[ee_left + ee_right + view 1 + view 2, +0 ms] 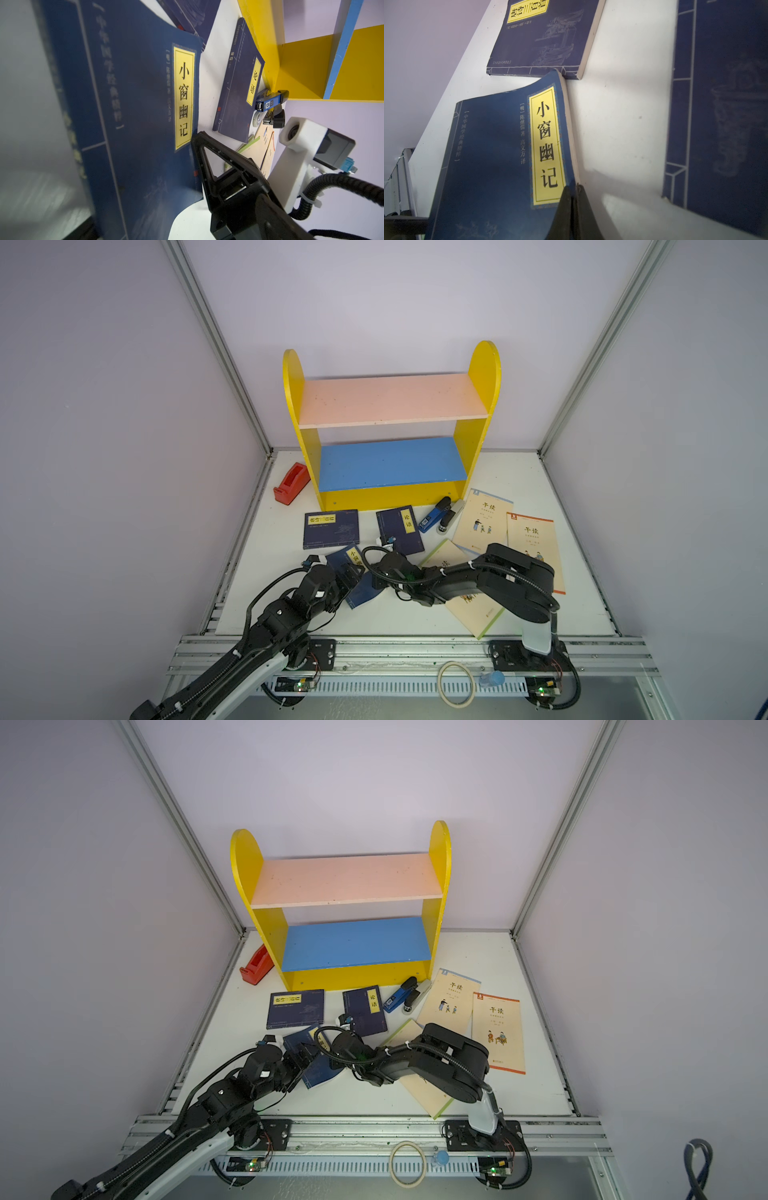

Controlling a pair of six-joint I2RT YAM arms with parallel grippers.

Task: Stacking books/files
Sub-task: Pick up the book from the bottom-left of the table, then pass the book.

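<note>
The navy paperback with the yellow label point(363, 591) lies in the lower middle of a top view, on the white surface point(270, 593), just in front of a second navy book point(330, 529). My right pincer point(572, 207) is closed on its page edge, near its middle, and in the right wrist view the cover bows upward. I judge the book light but floppy, with a smooth cover. A shallow pinch lets it sag, so I would prefer a deeper hold along the edge, or support from the other side. The left pincer point(352, 570) stands fully open at the book's opposite side and holds nothing. The right arm reaches low from the lower right, across a cream book point(473, 614); the left arm stretches up from the lower left.
</note>
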